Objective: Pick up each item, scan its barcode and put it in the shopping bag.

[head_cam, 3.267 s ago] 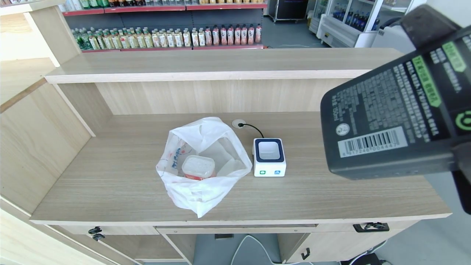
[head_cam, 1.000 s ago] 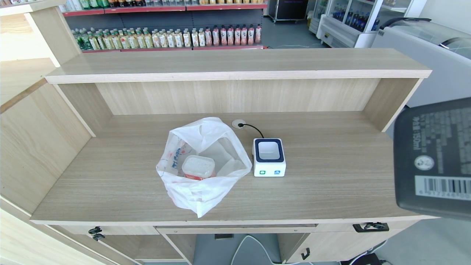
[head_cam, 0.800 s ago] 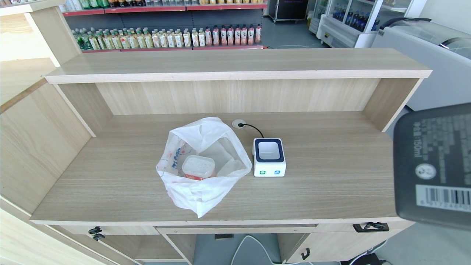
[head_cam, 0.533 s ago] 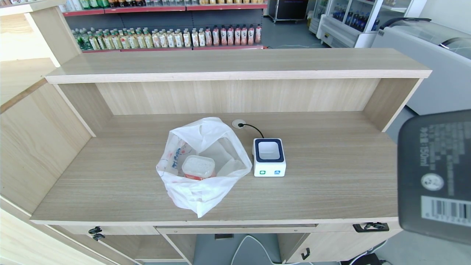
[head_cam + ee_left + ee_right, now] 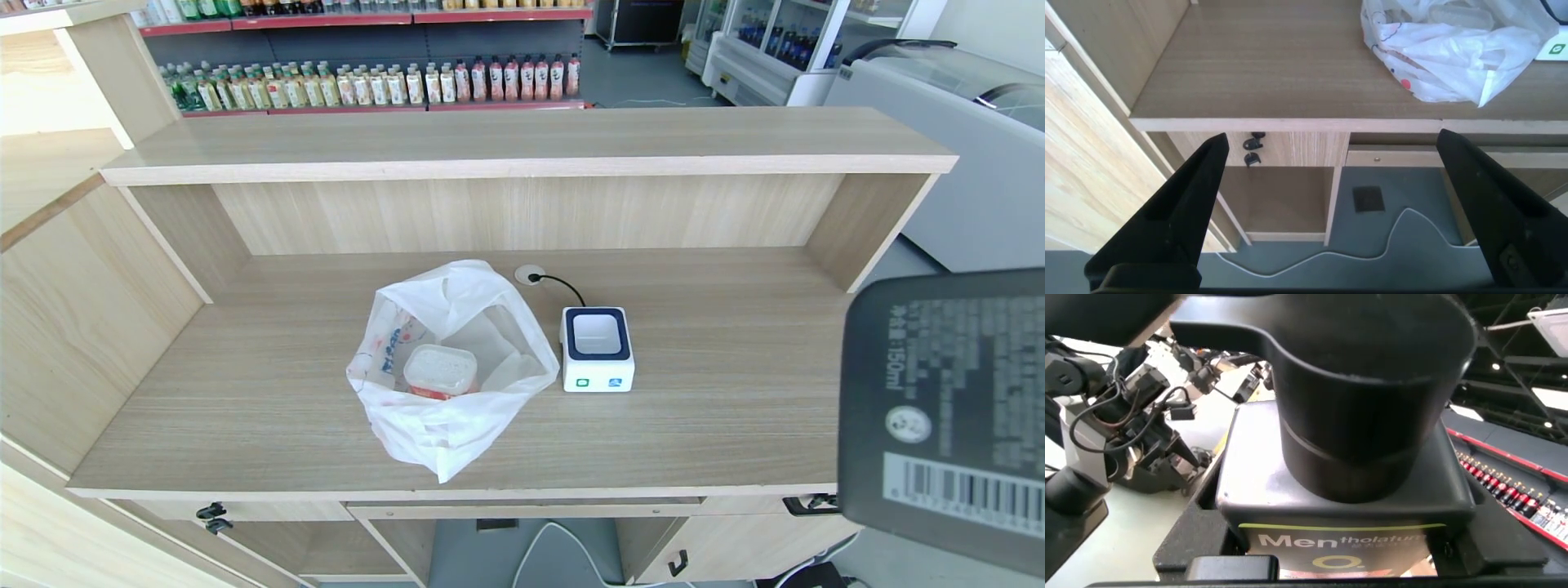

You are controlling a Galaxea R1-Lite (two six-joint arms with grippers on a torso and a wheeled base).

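Right tool [image 5: 1343, 551] is clamped on the black bottle [image 5: 947, 408], cap toward its wrist camera. In head view I see the bottle hanging off the right end of the surface [image 5: 718, 408], well apart from the scanner [image 5: 598, 347], with the barcode label facing the camera. Against half a second back it sits lower and a little further left. Three seconds ago it was higher and tilted. Left tool [image 5: 1333, 139] is wide, nothing in it, out before the surface's front edge on the bag's side. Bag [image 5: 433, 441] is open, just beside the scanner, with a tub [image 5: 439, 370] inside. Bag, tub and scanner are unmoved.
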